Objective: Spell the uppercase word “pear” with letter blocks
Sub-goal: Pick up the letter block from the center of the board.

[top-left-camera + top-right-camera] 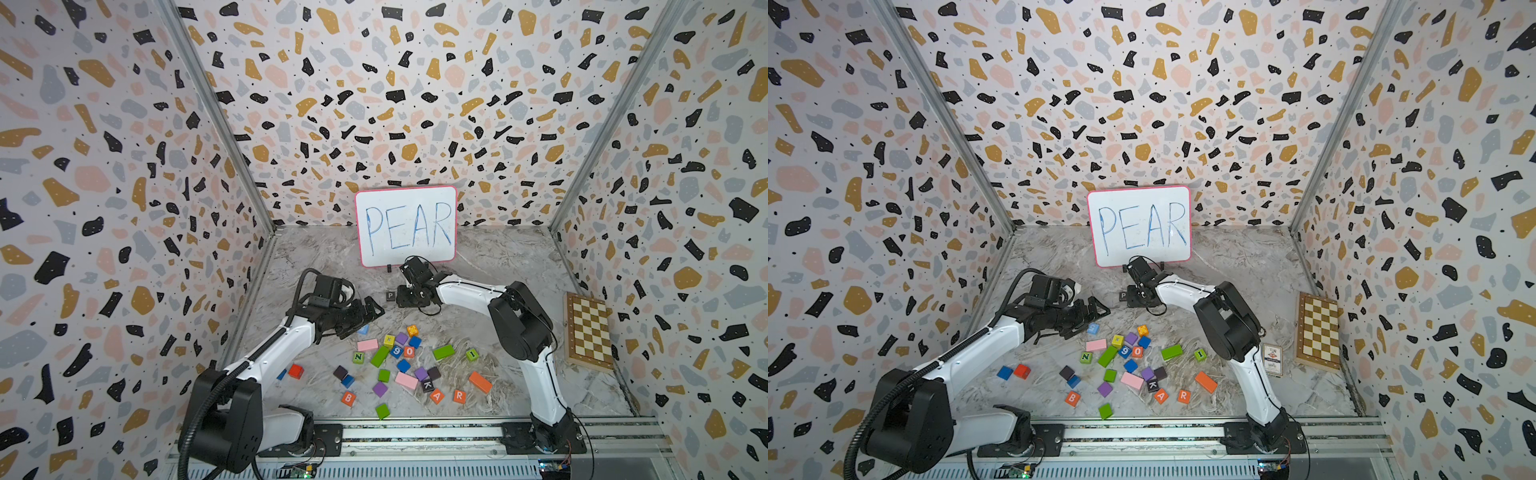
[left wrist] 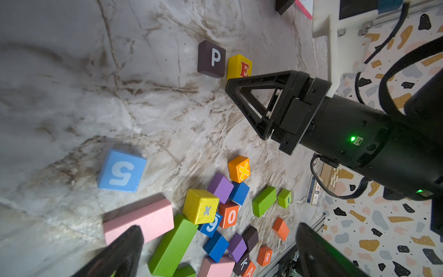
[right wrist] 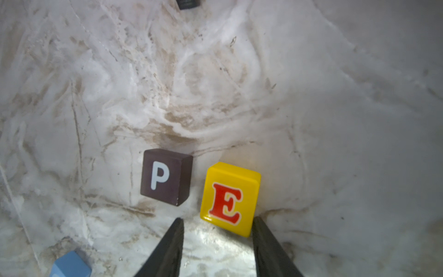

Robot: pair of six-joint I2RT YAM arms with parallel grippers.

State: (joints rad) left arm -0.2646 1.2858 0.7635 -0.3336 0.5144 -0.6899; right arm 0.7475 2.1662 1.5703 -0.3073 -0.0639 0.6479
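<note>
Both top views look down from above; wrist views (close) share the P block (image 2: pixel 211 58) (image 3: pixel 165 177).

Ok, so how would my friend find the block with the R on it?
Start at the whiteboard that says PEAR, then come forward to the pile of coloured blocks. At the pile's near edge, by the metal rail, sits a small orange R block right beside an orange A block. Only it shows a white R on top.

the p block (image 3: pixel 165 177) sits just left of the e block (image 3: pixel 230 199), both before the whiteboard (image 1: pixel 407 226); the a block (image 1: pixel 436 395) and r block (image 1: pixel 459 396) lie side by side far nearer the front.
</note>
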